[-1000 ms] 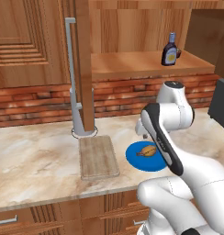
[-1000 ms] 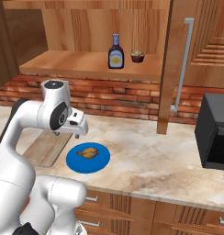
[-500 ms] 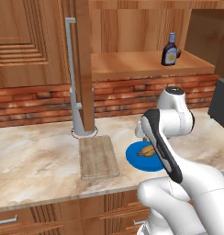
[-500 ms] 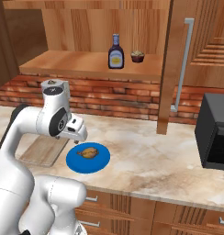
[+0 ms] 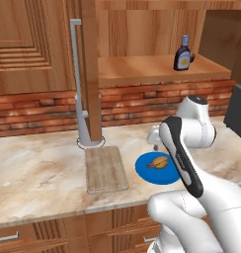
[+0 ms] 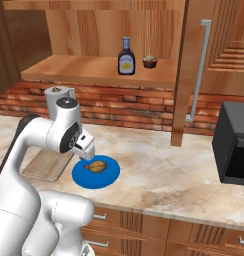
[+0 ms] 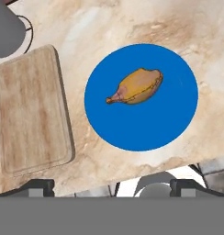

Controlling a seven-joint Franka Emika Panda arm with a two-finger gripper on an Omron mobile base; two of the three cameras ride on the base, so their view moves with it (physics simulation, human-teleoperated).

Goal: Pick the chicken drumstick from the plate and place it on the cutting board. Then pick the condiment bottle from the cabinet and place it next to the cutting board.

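Marbled beige surface (image 5: 38, 173) runs beneath brick wall and wooden cabinet (image 5: 28, 44). Hovering above the plate (image 7: 141, 124), the tool (image 6: 86, 147) grips nothing; whether its fingers are spread I cannot tell. On the plate lies the chicken drumstick (image 7: 137, 86), bone end toward the cutting board (image 7: 33, 110) just beside. The condiment bottle (image 6: 126, 56) stands on the cabinet's open shelf, near a small dark cup (image 6: 150, 61).
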